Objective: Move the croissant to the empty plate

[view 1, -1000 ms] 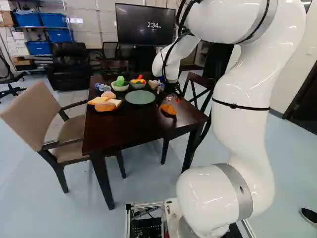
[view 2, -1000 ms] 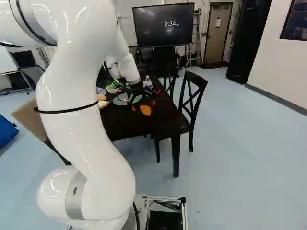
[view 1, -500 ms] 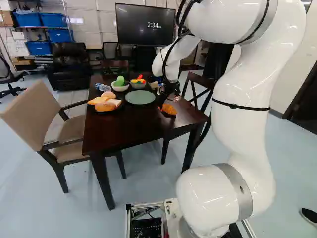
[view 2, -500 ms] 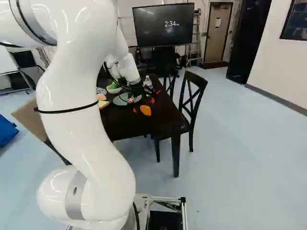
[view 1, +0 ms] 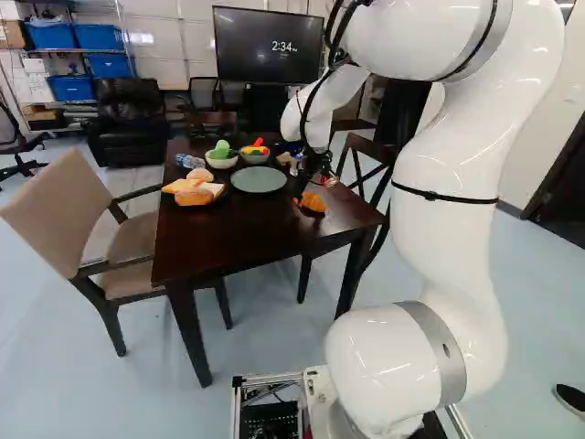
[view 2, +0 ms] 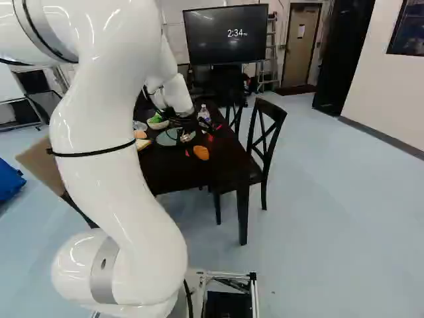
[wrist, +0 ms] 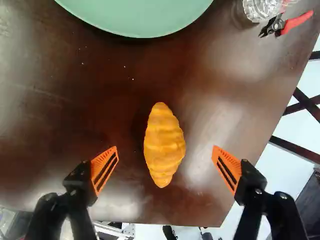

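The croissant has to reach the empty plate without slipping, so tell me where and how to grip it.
Come down from above and close on the croissant across its thick middle, one finger per long side. One end points toward the plate; both ends taper and would likely slip. The gripper stands open, fingers to either side.

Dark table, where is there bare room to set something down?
Widest: the near part of the table, between its front edge, the food pile, green plate and croissant. Another gap separates plate from croissant. Crowded: beyond the plate, around the bowls.
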Tool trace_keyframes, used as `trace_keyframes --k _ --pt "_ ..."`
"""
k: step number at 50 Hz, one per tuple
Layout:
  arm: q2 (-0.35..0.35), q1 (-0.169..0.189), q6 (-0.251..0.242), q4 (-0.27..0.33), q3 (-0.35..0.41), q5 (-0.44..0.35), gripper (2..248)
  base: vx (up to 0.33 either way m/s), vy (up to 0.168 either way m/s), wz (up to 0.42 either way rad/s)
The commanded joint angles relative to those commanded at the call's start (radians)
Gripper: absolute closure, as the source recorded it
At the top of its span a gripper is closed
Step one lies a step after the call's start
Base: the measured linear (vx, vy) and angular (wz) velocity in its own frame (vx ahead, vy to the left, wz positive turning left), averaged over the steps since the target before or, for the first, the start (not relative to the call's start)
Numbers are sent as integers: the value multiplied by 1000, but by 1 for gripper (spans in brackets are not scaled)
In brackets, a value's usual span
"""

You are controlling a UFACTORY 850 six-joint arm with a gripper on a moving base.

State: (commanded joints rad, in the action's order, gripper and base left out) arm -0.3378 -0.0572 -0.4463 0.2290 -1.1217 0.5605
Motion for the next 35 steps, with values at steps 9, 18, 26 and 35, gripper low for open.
trace_keyframes --k 9,18,26,35 --pt "0 0 0 0 0 0 3 0 0 0" --pt "-3 0 0 0 -1 0 3 0 0 0" --pt "-15 0 0 0 -4 0 3 0 0 0" --pt "-15 0 0 0 -4 0 3 0 0 0"
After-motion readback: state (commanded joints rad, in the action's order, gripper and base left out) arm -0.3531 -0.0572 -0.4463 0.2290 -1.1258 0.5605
